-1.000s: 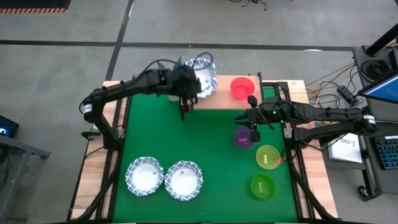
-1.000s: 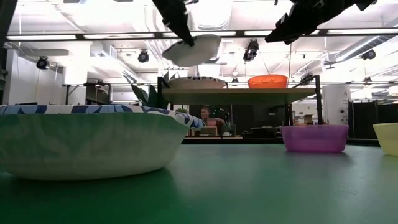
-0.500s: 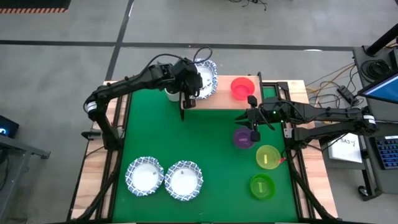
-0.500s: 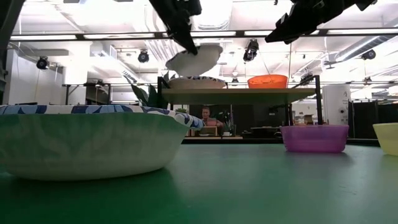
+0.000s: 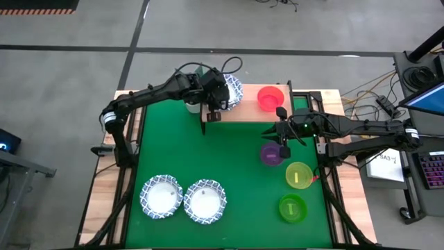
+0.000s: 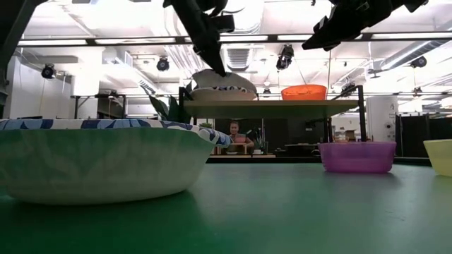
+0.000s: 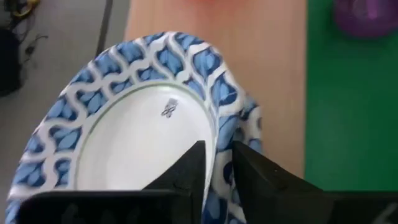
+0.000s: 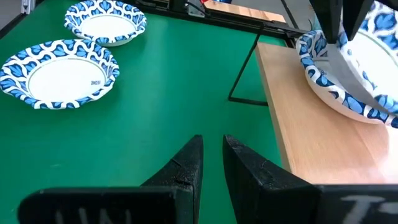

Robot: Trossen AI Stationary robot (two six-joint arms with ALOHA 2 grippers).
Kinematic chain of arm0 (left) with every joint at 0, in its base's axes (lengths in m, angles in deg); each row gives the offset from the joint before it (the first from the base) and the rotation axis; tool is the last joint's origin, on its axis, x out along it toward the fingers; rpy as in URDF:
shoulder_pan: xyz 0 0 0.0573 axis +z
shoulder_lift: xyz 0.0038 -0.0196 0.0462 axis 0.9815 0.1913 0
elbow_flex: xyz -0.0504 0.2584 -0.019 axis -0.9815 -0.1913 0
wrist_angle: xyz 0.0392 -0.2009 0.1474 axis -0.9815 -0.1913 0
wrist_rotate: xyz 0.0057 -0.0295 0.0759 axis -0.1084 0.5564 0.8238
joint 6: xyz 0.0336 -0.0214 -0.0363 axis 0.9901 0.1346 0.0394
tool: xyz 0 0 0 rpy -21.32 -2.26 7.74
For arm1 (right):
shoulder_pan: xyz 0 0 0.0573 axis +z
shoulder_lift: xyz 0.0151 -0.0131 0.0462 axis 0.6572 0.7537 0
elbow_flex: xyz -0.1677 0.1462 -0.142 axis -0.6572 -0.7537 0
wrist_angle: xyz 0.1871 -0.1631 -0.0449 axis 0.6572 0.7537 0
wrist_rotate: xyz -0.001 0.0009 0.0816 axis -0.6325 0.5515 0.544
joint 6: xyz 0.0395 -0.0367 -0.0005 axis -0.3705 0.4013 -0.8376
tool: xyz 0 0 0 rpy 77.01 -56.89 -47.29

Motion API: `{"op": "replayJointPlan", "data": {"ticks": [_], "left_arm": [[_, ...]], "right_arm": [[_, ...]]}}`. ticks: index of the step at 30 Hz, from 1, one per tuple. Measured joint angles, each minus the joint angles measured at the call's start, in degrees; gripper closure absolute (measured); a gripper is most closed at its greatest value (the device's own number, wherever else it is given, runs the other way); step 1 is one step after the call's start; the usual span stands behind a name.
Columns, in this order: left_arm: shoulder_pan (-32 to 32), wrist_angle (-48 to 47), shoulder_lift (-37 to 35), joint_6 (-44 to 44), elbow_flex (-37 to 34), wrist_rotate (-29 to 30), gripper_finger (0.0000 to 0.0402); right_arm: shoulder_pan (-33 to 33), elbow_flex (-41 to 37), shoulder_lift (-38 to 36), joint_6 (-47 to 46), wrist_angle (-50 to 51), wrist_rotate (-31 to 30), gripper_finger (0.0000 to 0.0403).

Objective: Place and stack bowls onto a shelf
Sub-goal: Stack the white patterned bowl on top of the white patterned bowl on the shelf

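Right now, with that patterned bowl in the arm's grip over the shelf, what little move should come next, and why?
Probably open the left gripper and let go. Its fingers pinch the rim of the held bowl, which in the low view already sits tilted in the bowl beneath on the shelf. The right gripper waits above the purple bowl.

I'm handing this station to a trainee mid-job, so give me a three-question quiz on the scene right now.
1. True or false: the red bowl sits on the shelf.
2. How many patterned bowls lie on the green mat?
3. What does the left claw grip? A) purple bowl B) the rim of a patterned bowl C) nothing

Key: 1 true; 2 two; 3 B. The right claw hangs empty near the purple bowl.
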Motion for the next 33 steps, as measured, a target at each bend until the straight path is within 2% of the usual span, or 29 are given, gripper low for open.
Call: {"op": "replayJointPlan", "data": {"ticks": [5,12,19,21,25,33], "left_arm": [[-0.02,-0.27,-0.02,-0.37,0.0,4.07,0.0304],[-0.9,-5.55,-0.94,-4.4,1.16,3.79,0.0277],[-1.77,-11.48,-0.94,-6.41,6.78,-0.67,0.0274],[-1.72,-9.96,-1.03,-6.1,7.76,0.03,0.0274],[-0.38,-6.32,-0.96,-3.4,6.94,5.63,0.0274],[2.77,-5.7,1.26,-5.05,2.46,6.26,0.028]], "right_arm": [[0.0,0.0,0.0,-0.04,0.01,0.0,0.0351],[0.0,0.0,0.0,-0.13,0.01,0.0,0.0351],[0.0,0.0,0.0,-0.13,-0.03,0.0,0.0351],[0.0,0.0,0.0,-0.13,-0.03,0.0,0.0351],[0.0,0.0,0.0,-0.13,-0.03,0.0,0.0351],[0.0,0.0,0.0,-0.06,-0.03,0.0,0.0351]]}}
